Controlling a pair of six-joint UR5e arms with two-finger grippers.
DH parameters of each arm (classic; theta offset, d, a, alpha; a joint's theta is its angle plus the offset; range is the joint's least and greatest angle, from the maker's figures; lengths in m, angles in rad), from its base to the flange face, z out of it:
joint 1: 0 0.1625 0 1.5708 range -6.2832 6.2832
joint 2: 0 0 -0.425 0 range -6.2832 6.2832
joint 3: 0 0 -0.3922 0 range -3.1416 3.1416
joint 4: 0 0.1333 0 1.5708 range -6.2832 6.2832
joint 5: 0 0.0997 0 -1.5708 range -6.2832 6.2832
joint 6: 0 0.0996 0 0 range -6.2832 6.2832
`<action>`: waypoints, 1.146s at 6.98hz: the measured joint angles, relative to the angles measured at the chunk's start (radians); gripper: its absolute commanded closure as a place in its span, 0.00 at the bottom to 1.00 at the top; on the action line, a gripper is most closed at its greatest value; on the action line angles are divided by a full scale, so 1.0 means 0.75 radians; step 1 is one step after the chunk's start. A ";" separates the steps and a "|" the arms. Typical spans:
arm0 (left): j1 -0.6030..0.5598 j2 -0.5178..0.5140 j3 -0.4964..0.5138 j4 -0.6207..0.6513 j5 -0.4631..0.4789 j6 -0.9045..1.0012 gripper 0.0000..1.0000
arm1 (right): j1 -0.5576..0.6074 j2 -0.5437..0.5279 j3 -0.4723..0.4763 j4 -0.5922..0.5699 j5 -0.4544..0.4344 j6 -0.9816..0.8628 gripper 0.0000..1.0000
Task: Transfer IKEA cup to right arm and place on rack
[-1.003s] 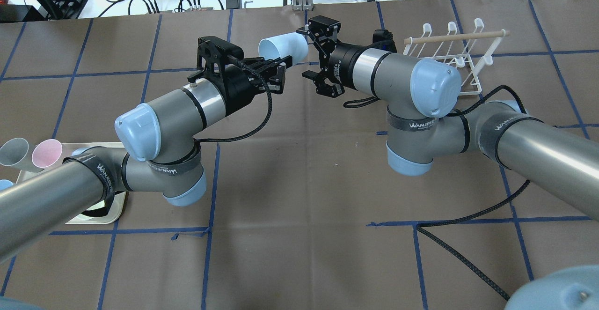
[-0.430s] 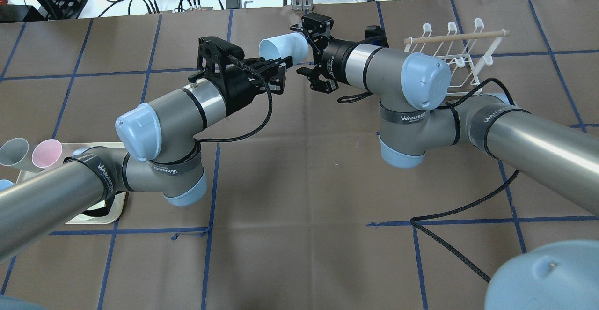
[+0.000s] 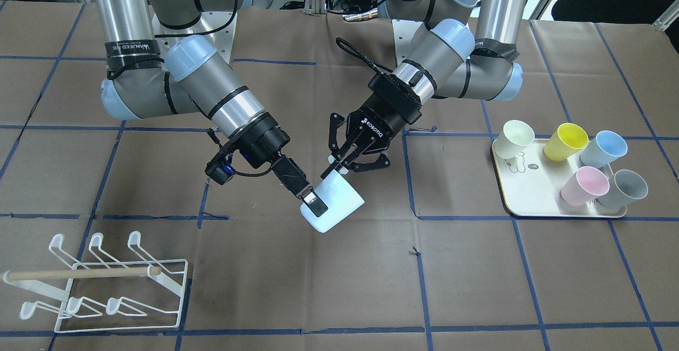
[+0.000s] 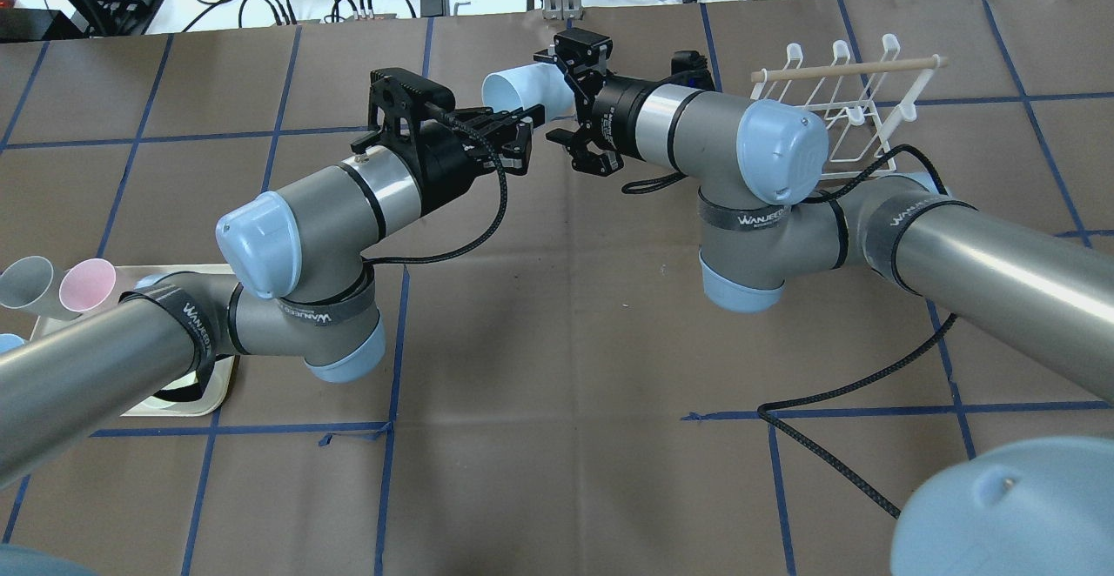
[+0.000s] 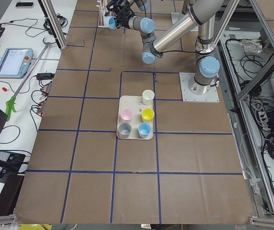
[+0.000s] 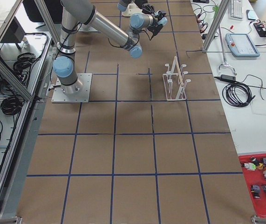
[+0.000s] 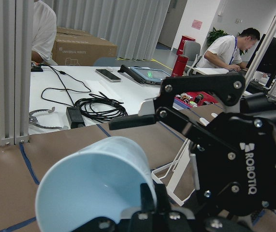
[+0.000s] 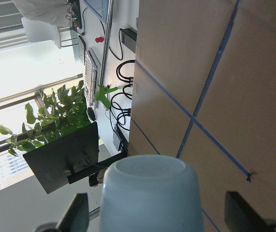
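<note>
Your surface (image 3: 339, 287) is covered in brown paper, marked off into large squares with blue tape (image 3: 423, 287). On the robot's right, toward the operators' edge, you have the white wire rack (image 3: 85, 274) standing on it, wooden dowel uppermost. Well apart from it, on the robot's left, the cream tray (image 3: 533, 194) lies flat. At the robot's side, each arm's grey mounting plate (image 6: 72, 91) (image 5: 199, 91) sits bolted down, and a black braided cable (image 4: 827, 454) trails across the paper.

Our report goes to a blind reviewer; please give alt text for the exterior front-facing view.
Mid-table, the left gripper holds a pale blue cup by its rim while the right gripper, fingers open, straddles its base. A white wire rack stands at lower left; a cream tray of five cups sits at right.
</note>
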 measured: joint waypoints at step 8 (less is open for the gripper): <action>-0.049 -0.009 0.008 0.000 0.066 -0.002 0.91 | 0.012 0.022 -0.013 0.000 0.000 0.000 0.10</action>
